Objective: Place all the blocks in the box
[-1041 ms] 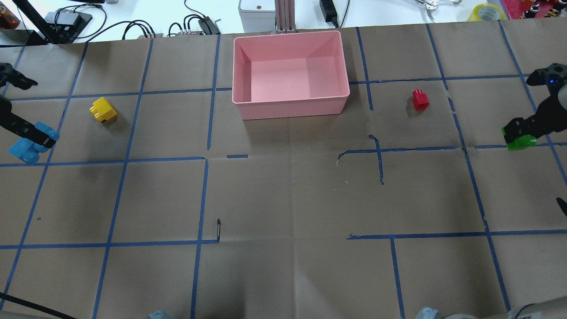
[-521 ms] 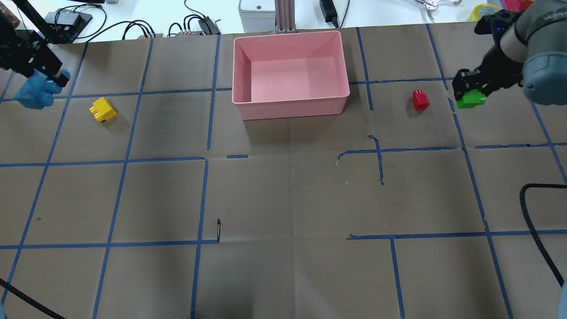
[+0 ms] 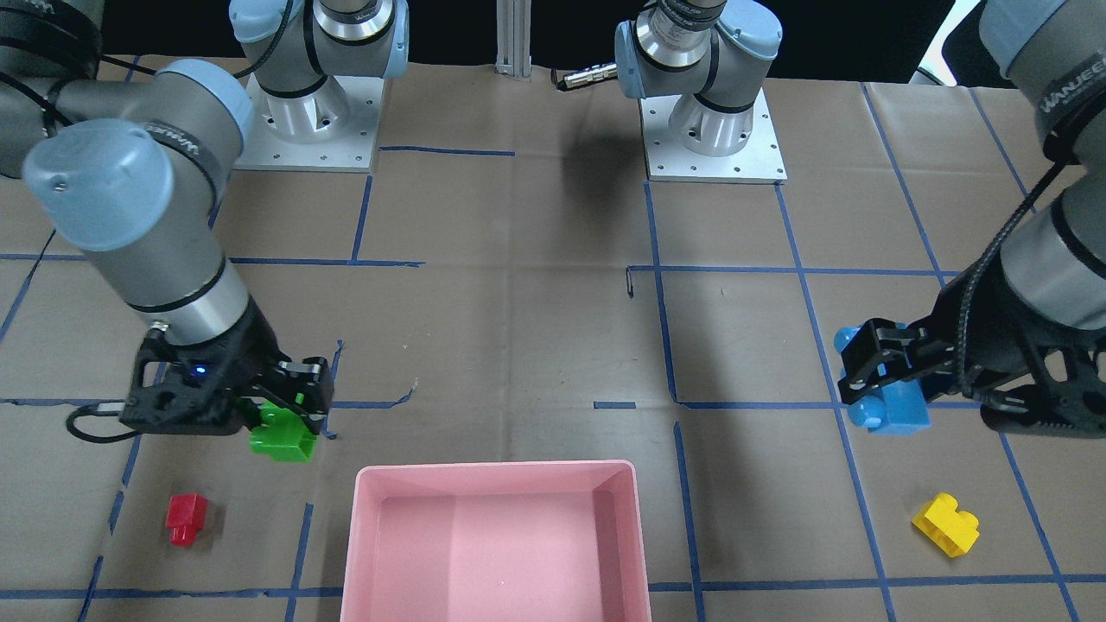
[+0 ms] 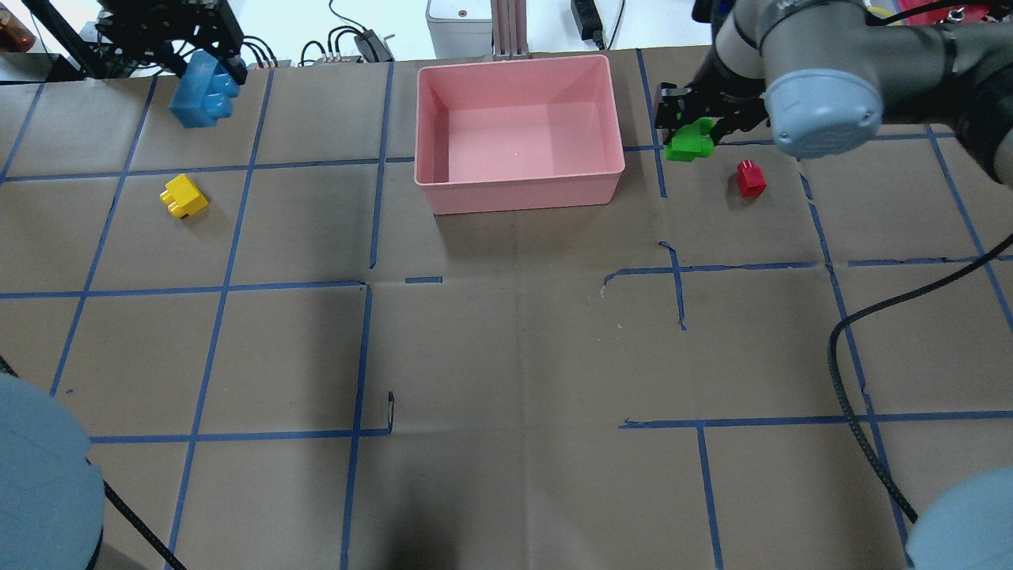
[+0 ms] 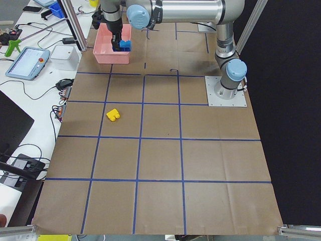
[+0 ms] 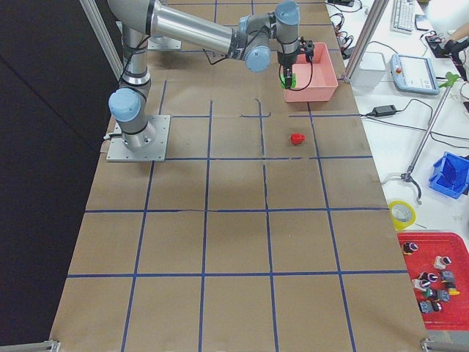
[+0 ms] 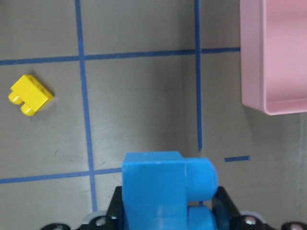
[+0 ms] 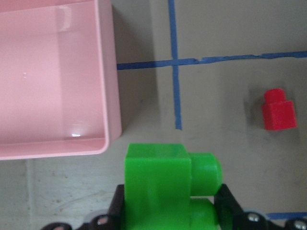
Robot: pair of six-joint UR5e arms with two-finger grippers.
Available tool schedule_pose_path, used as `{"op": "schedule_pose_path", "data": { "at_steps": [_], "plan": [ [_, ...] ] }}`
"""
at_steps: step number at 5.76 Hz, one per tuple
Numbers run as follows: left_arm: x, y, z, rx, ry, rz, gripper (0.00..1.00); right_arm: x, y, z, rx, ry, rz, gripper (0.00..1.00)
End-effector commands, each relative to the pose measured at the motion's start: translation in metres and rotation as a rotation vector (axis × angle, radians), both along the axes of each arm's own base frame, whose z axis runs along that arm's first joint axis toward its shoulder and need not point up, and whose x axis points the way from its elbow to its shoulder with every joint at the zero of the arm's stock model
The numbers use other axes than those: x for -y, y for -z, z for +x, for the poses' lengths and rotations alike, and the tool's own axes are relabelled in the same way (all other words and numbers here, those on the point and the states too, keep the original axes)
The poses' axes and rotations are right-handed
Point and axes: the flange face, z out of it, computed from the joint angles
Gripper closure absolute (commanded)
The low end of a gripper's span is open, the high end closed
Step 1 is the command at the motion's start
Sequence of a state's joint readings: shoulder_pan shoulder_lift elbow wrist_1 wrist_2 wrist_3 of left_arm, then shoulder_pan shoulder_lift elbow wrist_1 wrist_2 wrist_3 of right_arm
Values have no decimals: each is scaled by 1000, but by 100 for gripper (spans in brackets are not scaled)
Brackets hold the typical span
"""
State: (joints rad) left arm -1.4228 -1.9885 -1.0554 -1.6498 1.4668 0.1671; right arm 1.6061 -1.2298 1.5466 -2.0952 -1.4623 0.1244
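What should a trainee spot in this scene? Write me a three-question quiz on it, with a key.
1. True or false: the pink box already holds a block.
2. The right gripper is: A) open and empty; B) shut on the green block; C) resting inside the box.
3. Name the two blocks that lie on the table, held by no gripper.

Key: 1 false. 2 B. 3 the yellow block and the red block.

Pink box [image 4: 518, 188], green block [image 4: 687, 146], blue block [image 4: 202, 99], yellow block [image 4: 184, 195], red block [image 4: 751, 178]; brown table [image 4: 514, 356], blue tape grid [image 4: 237, 286].
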Motion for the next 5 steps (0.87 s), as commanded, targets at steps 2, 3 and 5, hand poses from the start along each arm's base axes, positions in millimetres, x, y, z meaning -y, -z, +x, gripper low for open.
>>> {"op": "schedule_pose_path", "data": {
  "at_steps": [2,3,5],
  "plan": [
    [58,45,-62,-1,-63,-2,81,68,48,120,223,-10,-82,90],
    [68,61,-86,2,-75,-25,81,80,50,127,243,-15,-86,48],
    [70,81,-133,-5,-131,-25,81,82,52,126,231,-40,-94,0]
  ]
}}
